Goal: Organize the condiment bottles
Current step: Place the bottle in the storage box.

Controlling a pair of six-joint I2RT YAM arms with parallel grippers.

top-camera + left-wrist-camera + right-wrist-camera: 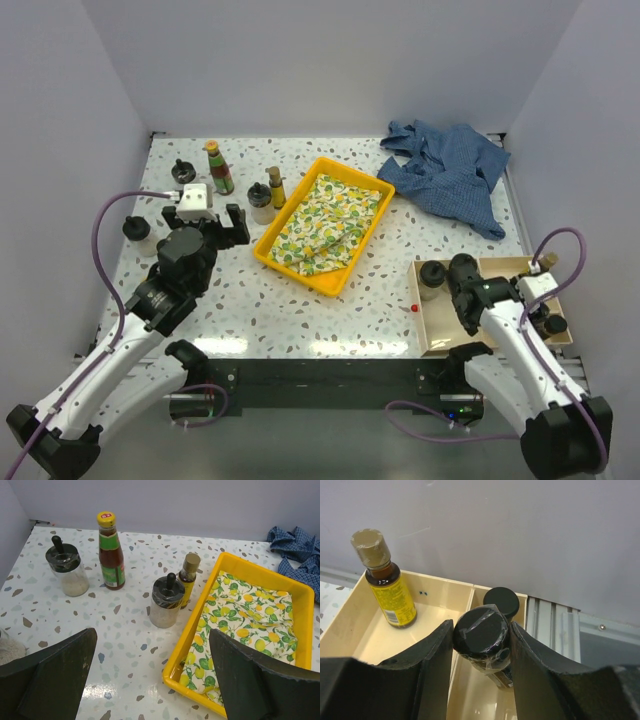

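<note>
Black-lidded jar (481, 630) clamped in right gripper (481, 647) at beige tray (445, 592), beside an amber bottle (392, 597).
Left gripper (152, 637) hangs wide apart above the counter (125, 650), facing 2 jars (166, 605), 1 red sauce bottle (111, 555) and 1 slim bottle (189, 575) near the yellow tray (302, 597).

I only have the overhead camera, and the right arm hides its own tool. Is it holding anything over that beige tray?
Observer: Yes, the right tool is shut on a black-lidded jar with clear film over its lid.
Operator: Where in the tray is it?
Observer: At the divider of the beige tray, on the narrower side, with another black cap just beyond it.
Operator: And the wider side?
Observer: An amber bottle with a yellow label and tan cap stands upright there.
</note>
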